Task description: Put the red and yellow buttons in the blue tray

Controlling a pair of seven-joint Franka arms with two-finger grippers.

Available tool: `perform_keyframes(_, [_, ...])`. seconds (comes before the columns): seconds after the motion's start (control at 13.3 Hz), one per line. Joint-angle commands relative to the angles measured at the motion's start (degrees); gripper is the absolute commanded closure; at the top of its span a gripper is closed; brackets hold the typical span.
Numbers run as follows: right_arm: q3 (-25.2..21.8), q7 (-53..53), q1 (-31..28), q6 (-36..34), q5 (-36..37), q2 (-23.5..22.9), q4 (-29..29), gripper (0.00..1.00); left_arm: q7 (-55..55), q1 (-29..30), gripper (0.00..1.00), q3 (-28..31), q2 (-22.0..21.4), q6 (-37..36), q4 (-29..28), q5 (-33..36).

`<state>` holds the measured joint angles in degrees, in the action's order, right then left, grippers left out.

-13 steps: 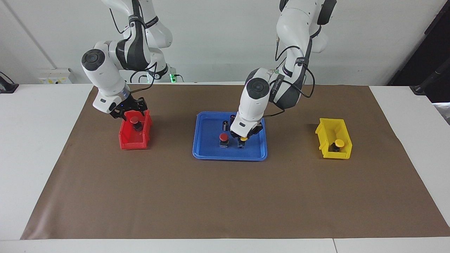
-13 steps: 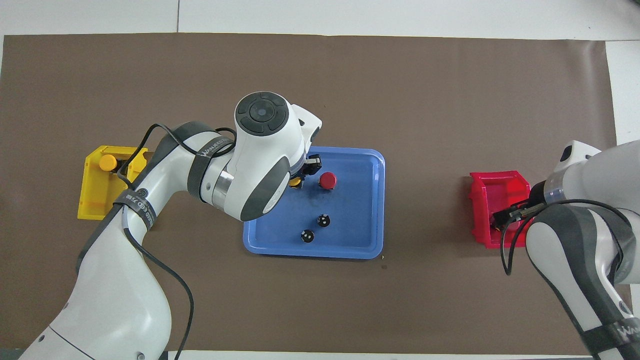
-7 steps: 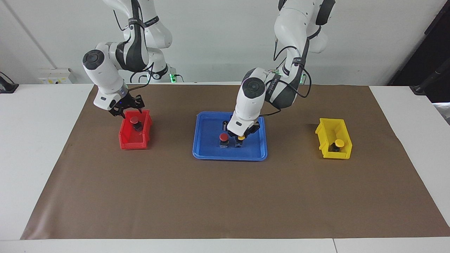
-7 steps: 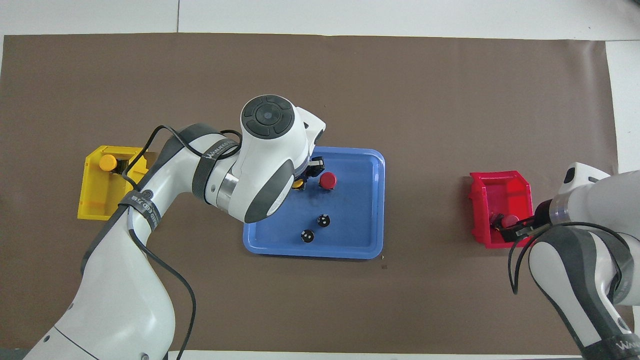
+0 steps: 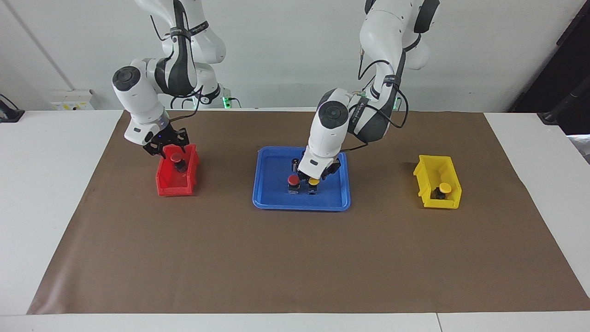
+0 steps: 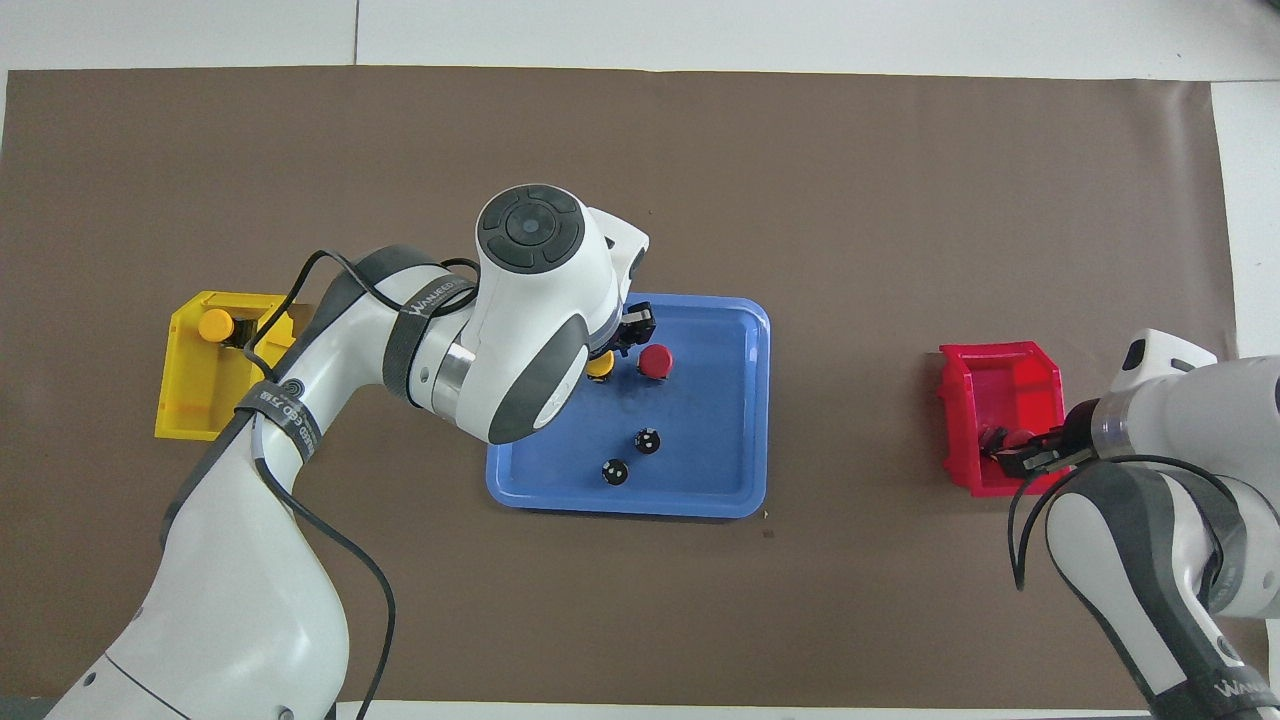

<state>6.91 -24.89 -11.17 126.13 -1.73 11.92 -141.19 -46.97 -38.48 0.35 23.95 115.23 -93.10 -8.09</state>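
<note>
Brown paper covers your bench, and at its middle the blue tray already carries a red button and a yellow button side by side near the tray's edge farthest from the robots, with two dark capless cylinders toward its robot-side edge. Your left gripper sits right over that yellow button, fingers parted and no longer clamping it. The coming move turns on the red bin at the right arm's end: your right gripper, whose fingers are apart, hangs directly above the second red button, while the second yellow button waits in the yellow bin.
</note>
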Motion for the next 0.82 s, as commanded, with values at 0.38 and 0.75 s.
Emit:
perform_keyframes(0.38, [0.5, 2.2, -0.3, 3.4, -0.9, -1.2, -1.5, 0.36, 10.5, 7.8, 0.01, 2.5, -13.3, -7.0, -7.6, 2.4])
perform_keyframes(0.75, [0.5, 1.9, -0.6, 3.1, -0.9, -0.8, -2.2, 0.38, 33.3, 29.3, 0.02, 2.7, -17.4, -14.2, -7.7, 9.7])
